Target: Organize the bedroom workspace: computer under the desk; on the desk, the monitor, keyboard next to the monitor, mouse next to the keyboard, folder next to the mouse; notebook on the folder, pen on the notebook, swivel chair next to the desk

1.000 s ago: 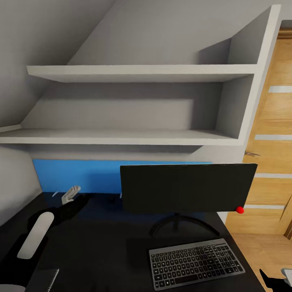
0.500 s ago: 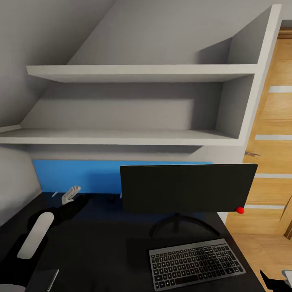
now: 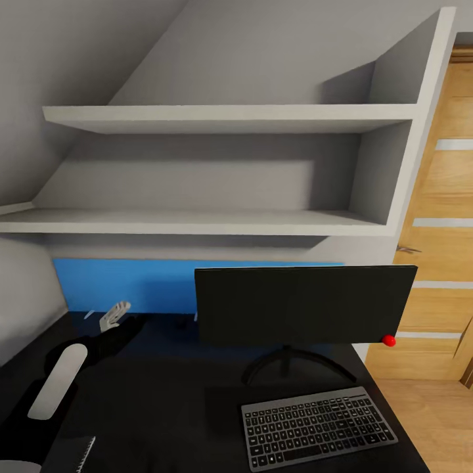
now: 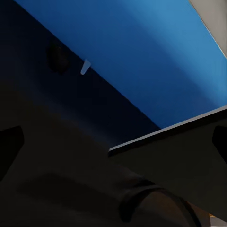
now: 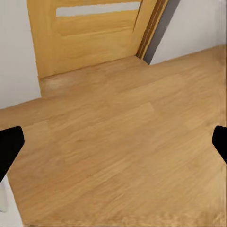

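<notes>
Black flat monitor (image 3: pixel 305 303) stands behind grey slim keyboard (image 3: pixel 318 426) on black worktop (image 3: pixel 164 407); both tools spread wide, empty.

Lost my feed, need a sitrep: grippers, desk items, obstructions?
Both grippers open, empty. Left gripper over desk. Monitor and keyboard on desk. Nothing in the way.
</notes>
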Motion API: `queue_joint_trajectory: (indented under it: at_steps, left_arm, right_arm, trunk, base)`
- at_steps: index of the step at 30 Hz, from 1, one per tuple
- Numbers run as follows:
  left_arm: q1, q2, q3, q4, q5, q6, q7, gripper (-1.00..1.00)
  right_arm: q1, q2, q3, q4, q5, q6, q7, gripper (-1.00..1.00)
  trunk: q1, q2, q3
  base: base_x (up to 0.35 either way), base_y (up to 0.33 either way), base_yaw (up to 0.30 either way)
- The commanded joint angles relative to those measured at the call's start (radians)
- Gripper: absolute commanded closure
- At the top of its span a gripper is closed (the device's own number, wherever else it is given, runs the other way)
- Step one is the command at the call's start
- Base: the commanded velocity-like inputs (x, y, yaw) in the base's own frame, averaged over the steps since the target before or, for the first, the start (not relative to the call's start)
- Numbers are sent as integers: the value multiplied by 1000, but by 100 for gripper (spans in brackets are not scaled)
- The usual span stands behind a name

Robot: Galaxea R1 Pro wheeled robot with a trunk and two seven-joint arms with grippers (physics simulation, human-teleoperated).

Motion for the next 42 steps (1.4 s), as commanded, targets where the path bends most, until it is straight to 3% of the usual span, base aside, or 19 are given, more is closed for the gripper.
queue_joint_trajectory:
  at_steps: [1, 6, 10, 13, 15, 16, 23, 24, 25, 29, 33, 38, 39, 42]
  left_arm:
    - [-1, 0, 0, -1, 11, 3, 9, -100]
    - [-1, 0, 0, -1, 10, 3, 10, -100]
    - [-1, 0, 0, -1, 10, 3, 10, -100]
    - [-1, 0, 0, -1, 10, 3, 10, -100]
    - [-1, 0, 0, -1, 10, 3, 10, -100]
    - [-1, 0, -1, -1, 10, 3, 10, -100]
    - [-1, -1, -1, -1, 11, 3, 10, -100]
    - [-1, -2, -1, -1, 11, 3, 10, -100]
    - [-1, -2, -1, -1, 11, 3, 9, -100]
    - [-1, -3, -1, -1, 12, 3, 9, -100]
    - [-1, -3, 0, -1, 12, 3, 9, -100]
    - [-1, -3, 0, -1, 13, 3, 9, -100]
    - [-1, -3, 0, -2, 13, 3, 8, -100]
    - [-1, -1, 1, -2, 13, 3, 8, -100]
  right_arm:
    - [-2, -1, -27, 9, 10, 15, 3, -100]
    - [0, -13, -101, 76, 10, 34, -14, -100]
    - [8, -18, -126, 139, 15, 26, -17, -100]
    - [39, -18, -132, 219, 69, -14, -17, -100]
    - [61, -13, -132, 267, 135, -56, -16, -100]
    - [77, -6, -133, 319, 225, -115, -16, -100]
    - [101, 56, -134, 499, 604, -343, -17, -100]
    - [108, 77, -135, 524, 701, -388, -19, -100]
    - [112, 89, -135, 532, 744, -407, -20, -100]
    - [140, 148, -135, 536, 864, -476, -28, -100]
    - [191, 229, -135, 463, 919, -539, -40, -100]
    - [285, 365, -135, 261, 948, -572, -35, -100]
    - [308, 403, -136, 194, 961, -577, -13, -100]
    - [330, 437, -137, 133, 985, -583, 54, -100]
  trunk:
    - [0, -2, -2]
    - [0, -2, -2]
    - [0, -2, -2]
    - [0, -2, -2]
    - [0, -2, -2]
    - [0, -2, -2]
    - [0, -2, -2]
    - [0, -2, -2]
    - [0, -2, -2]
    - [0, -2, -2]
    - [0, -2, -2]
    - [0, -2, -2]
    - [0, -2, -2]
    - [0, -2, -2]
  base:
    - [0, 0, 0]
    - [0, 0, 0]
    - [0, 0, 0]
    - [0, 0, 0]
    - [0, 0, 0]
    - [0, 0, 0]
    - [0, 0, 0]
    - [0, 0, 0]
    - [0, 0, 0]
    - [0, 0, 0]
    - [0, 0, 0]
    - [0, 0, 0]
    - [0, 0, 0]
    - [8, 0, 0]
